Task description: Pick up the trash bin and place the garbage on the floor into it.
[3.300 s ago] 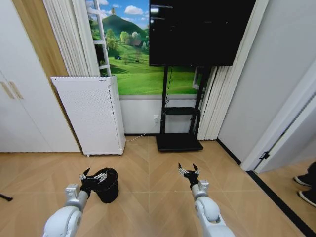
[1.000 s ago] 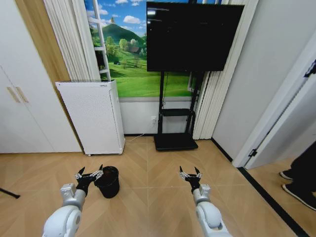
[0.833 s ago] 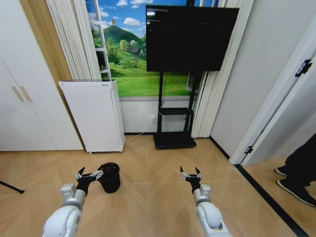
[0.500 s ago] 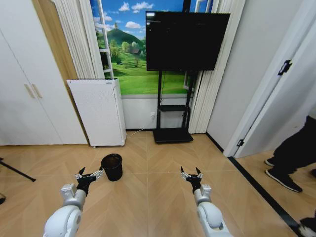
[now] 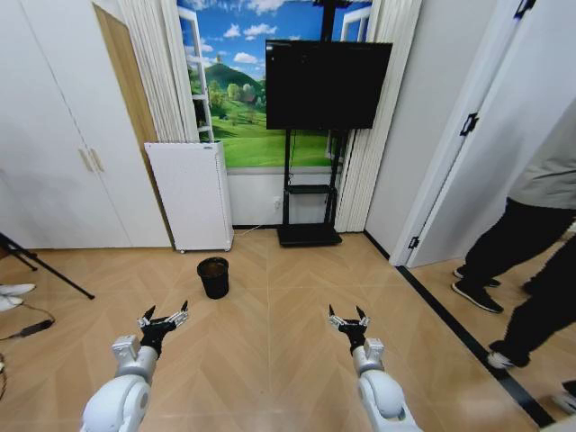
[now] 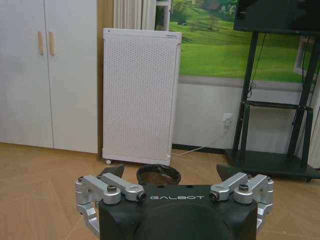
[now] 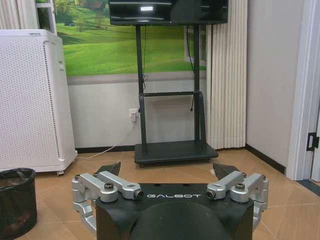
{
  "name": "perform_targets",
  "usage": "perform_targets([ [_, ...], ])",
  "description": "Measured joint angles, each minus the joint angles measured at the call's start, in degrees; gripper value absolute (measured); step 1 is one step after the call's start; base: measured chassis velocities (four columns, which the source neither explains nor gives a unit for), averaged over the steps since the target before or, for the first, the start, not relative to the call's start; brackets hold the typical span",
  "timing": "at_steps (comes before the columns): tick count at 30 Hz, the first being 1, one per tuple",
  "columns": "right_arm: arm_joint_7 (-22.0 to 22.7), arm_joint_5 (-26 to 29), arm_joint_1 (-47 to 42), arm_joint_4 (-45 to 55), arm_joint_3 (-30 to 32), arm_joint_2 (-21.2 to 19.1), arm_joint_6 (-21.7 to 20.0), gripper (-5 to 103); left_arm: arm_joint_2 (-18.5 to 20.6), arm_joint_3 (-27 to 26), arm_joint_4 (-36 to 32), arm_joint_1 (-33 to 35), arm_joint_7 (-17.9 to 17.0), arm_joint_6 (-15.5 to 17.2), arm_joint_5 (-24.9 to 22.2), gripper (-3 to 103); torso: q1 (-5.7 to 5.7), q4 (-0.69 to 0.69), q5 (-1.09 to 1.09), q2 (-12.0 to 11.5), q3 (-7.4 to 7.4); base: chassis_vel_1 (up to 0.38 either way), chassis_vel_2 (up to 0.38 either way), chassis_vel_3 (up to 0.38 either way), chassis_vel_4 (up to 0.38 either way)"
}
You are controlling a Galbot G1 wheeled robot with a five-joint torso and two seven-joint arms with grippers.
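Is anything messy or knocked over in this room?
Nothing stands out. The trash bin stands upright on the floor near the white cabinet. Both grippers, left and right, hang open and empty.

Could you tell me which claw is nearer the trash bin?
The left claw: the trash bin stands just ahead of it, while the right claw is off to its far side.

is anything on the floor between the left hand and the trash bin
Nothing visible does. The trash bin stands ahead of the open left hand, apart from it, with bare floor between them. The white cabinet stands behind the bin, not in the path. The right hand hangs open off to the side.
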Motion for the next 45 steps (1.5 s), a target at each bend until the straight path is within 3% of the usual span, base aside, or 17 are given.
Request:
perform_targets([
  [4, -0.1, 1.7, -0.5, 0.6, 0.3, 0.0, -1.9, 100, -0.2, 0.0, -0.3, 0.3, -0.3, -0.6, -0.1, 100, 0.01, -0.04, -0.02, 0.0, 0.01, 0.082, -0.015, -0.08, 0.096],
  [45, 0.0, 1.6, -0.8, 0.2, 0.5, -0.6, -0.9, 100, -0.5, 0.7, -0.2, 0.1, -1.0, -1.4, 1.6, 100, 0.03, -0.02, 0.02, -0.1, 0.01, -0.011, 0.008, 0.012, -0.01],
])
